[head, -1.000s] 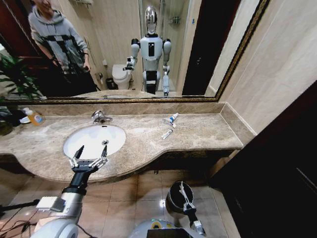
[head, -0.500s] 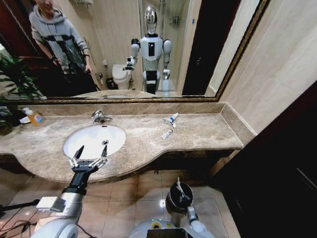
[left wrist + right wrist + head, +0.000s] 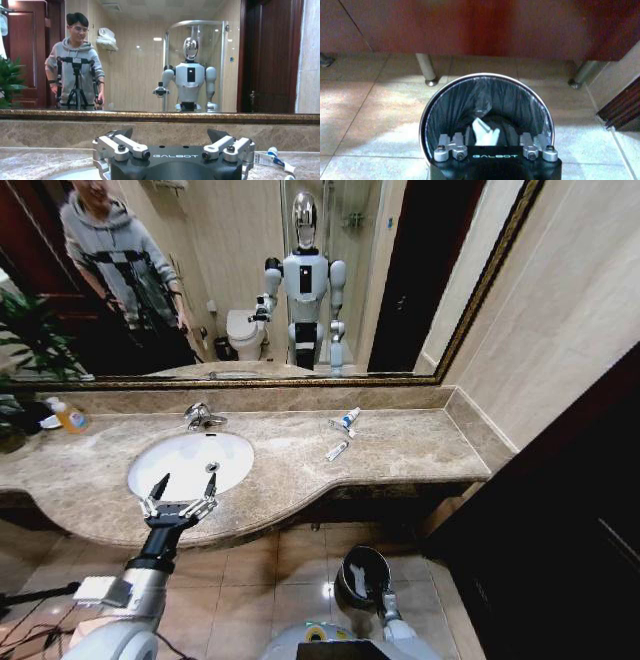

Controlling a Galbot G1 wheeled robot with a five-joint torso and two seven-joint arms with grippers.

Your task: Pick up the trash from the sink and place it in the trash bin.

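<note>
Right arm lowered over the trash bin (image 3: 362, 576)

The right gripper (image 3: 490, 140) has lowered, spread over the bin (white trash (image 3: 484, 133) inside); the left gripper (image 3: 179, 498) stays spread at the sink (image 3: 190, 463) edge, tubes (image 3: 341, 434) remaining on the counter (image 3: 420, 445).

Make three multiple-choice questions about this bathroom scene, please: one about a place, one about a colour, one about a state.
1. The trash bin stands:
A. on a shelf
B. on the tiled floor
C. on a chair

2. The soap bottle on the counter is:
A. orange-yellow
B. blue
C. black

3. The left gripper, above the front edge of the sink, has its jaws:
A. shut on nothing
B. shut on a tube
C. open

Answers:
1 B: the right wrist view shows tiles all around the bin.
2 A: the head view shows that colour at the counter's far left.
3 C: both jaws stand wide apart with nothing between them.
</note>
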